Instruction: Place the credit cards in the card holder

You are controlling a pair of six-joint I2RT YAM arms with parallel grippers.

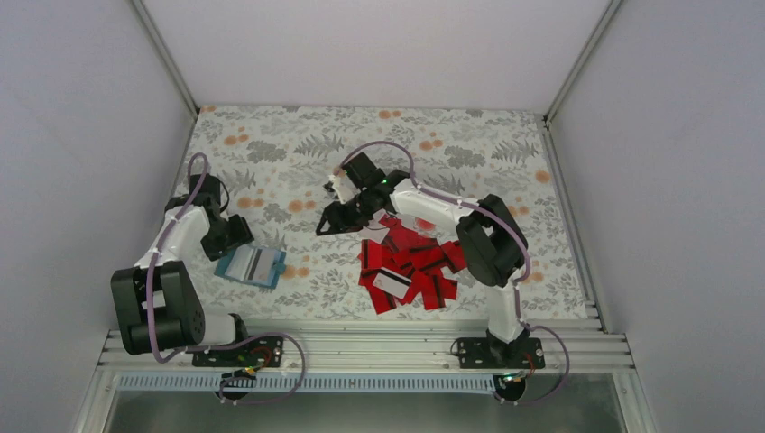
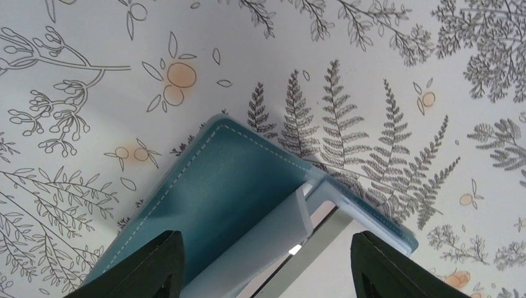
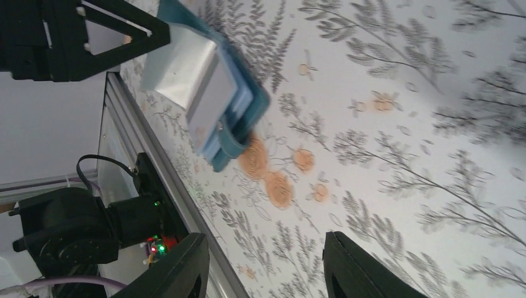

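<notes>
Your left gripper (image 2: 265, 248) sits closest to the lens, its two dark fingers (image 2: 155, 267) spread wide and clasping nothing. Between them lies the card holder (image 2: 217, 192), a teal-blue wallet with pale stitching, folded open flat on the floral tablecloth (image 2: 372, 74). The pale sheets inside it (image 2: 273, 230) look like clear pockets, though glare makes that hard to confirm. You cannot tell from this view whether the fingers touch the wallet's edges.

From above, the holder rests on the left side of the table, just beside your left arm's wrist. The credit cards (image 1: 410, 266) form a loose red heap, a few showing white faces, near the table's front edge and in front of your right arm, well apart from the holder.

Your right gripper (image 3: 263, 239) hangs over bare cloth with its fingers apart and empty. Its camera looks across at the wallet, whose snap tab (image 3: 232, 146) points toward it
</notes>
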